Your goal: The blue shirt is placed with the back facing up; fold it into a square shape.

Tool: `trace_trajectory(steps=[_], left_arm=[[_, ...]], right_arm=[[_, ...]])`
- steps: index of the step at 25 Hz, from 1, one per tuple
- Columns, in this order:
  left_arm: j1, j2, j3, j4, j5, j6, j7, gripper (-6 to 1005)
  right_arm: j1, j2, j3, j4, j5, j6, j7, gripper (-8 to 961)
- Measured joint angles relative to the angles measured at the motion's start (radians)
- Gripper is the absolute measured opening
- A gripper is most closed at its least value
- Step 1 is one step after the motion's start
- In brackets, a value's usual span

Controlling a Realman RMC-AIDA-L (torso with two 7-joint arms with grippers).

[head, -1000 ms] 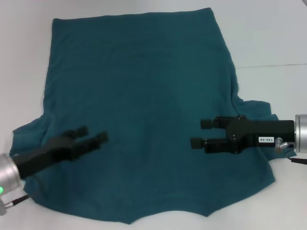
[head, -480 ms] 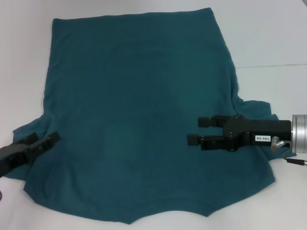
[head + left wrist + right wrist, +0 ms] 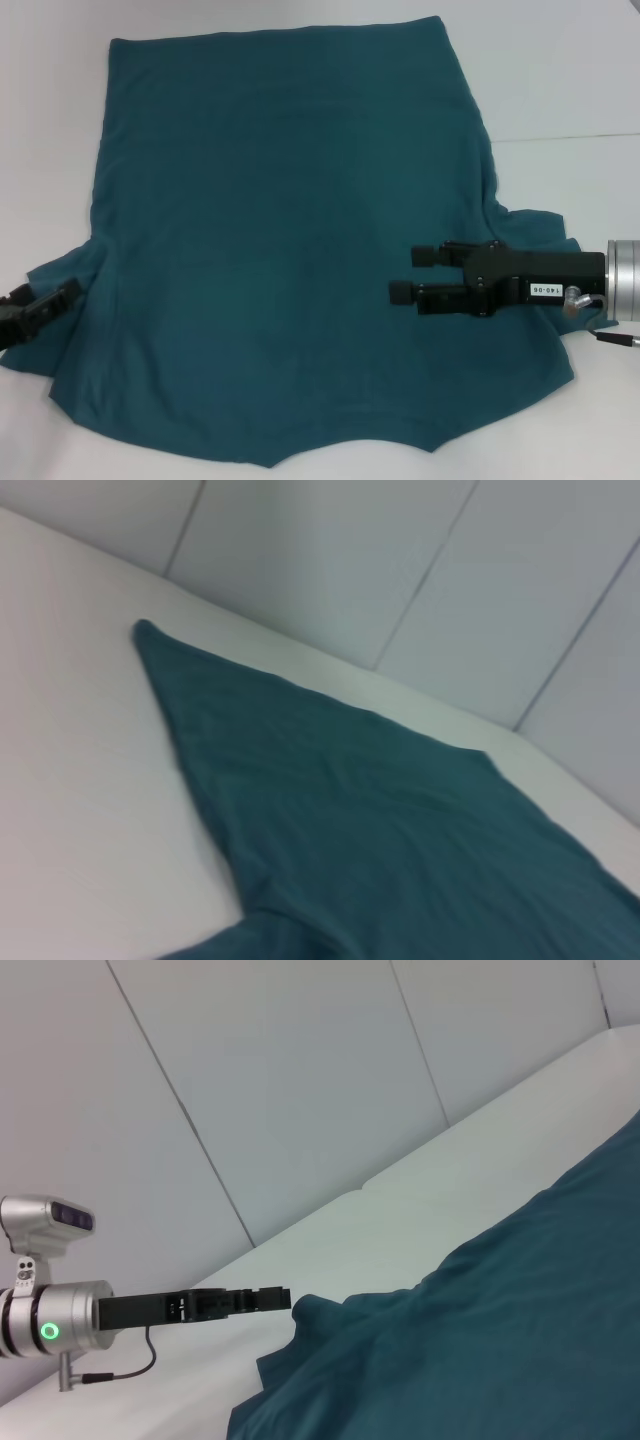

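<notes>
Over the soft matte blue shirt (image 3: pixel 290 250), right gripper (image 3: pixel 412 274) fingers (image 3: pixel 428 256) parted, empty.

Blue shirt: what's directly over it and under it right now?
Over the blue shirt hovers the right gripper, fingers open. Beneath shows white table; whatever the cloth covers is hidden.

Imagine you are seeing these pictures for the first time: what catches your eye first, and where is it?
First, the blue shirt: it lies spread flat over most of the white table, its sleeves bunched at both sides. Next, the right pincer, open, hovers above the shirt's right part, pointing toward its middle. The left pincer sits low at the left edge, by the left sleeve.
</notes>
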Motion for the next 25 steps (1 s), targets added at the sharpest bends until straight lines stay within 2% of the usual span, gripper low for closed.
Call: trace_trajectory(steps=[14, 25], left_arm=[[-0.023, -0.003, 0.011, -0.007, -0.001, -0.134, 0.032, 887], [-0.037, -0.007, 0.036, -0.046, 0.001, -0.179, 0.055, 888]], right_arm=[[-0.003, -0.002, 0.001, 0.005, 0.0, 0.0, 0.0, 895], [-0.006, -0.002, 0.008, 0.005, 0.0, 0.0, 0.0, 892]])
